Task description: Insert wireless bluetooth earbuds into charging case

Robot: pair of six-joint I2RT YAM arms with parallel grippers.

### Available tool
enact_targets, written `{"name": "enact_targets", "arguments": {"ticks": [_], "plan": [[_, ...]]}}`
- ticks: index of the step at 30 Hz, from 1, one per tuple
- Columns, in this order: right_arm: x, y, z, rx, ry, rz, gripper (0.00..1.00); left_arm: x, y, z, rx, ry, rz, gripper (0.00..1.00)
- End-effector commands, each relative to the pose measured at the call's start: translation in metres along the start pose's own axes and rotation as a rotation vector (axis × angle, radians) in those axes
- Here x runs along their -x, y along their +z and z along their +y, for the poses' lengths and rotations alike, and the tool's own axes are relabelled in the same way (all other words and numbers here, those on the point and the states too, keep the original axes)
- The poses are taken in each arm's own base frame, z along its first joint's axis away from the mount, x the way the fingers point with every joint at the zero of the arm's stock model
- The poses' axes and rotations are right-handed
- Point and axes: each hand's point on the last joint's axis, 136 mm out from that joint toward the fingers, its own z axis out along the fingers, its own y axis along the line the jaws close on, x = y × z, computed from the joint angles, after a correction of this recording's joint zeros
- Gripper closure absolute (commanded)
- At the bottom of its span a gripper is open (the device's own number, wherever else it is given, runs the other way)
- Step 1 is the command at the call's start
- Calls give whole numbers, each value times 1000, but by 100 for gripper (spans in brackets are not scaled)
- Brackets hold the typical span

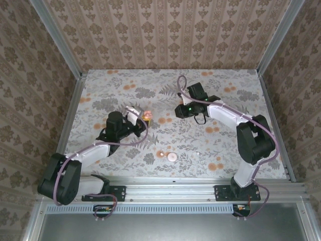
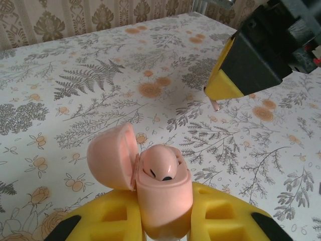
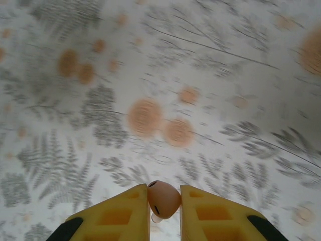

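Earbud (image 3: 163,198) pinched in right claw (image 3: 164,193); open charging case (image 2: 161,193) clamped in left claw (image 2: 163,207).

charging case (image 2: 161,193) base hid in left end effector (image 2: 163,213) | tablecloth (image 3: 150,60) blurred
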Motion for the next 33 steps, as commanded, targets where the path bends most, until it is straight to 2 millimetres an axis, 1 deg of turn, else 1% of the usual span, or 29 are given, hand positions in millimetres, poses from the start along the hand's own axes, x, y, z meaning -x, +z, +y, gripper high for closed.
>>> {"name": "enact_targets", "arguments": {"ticks": [1, 5, 8, 9, 12, 14, 19, 22, 26, 33], "plan": [[27, -17, 44, 118, -80, -150, 81, 6, -6, -3, 4, 12, -32, 100], [33, -29, 76, 218, -133, -226, 82, 3, -11, -6, 1, 20, -33, 100], [35, -38, 97, 276, -180, -281, 82, 4, -14, -10, -13, 29, -47, 100], [36, -41, 102, 292, -190, -300, 82, 3, -12, -21, -43, 37, -46, 100], [39, -51, 119, 352, -226, -354, 82, 5, -16, -26, -57, 44, -60, 100], [41, -57, 130, 384, -250, -384, 82, 10, -19, -30, -66, 60, -77, 100], [41, -65, 156, 456, -311, -423, 82, 19, -24, -35, -75, 86, -99, 100], [42, -69, 165, 477, -336, -441, 82, 25, -26, -36, -75, 93, -112, 100], [44, -69, 172, 497, -346, -456, 82, 31, -28, -37, -72, 99, -127, 100], [43, -63, 178, 517, -346, -457, 82, 38, -32, -38, -64, 110, -142, 100]]}}
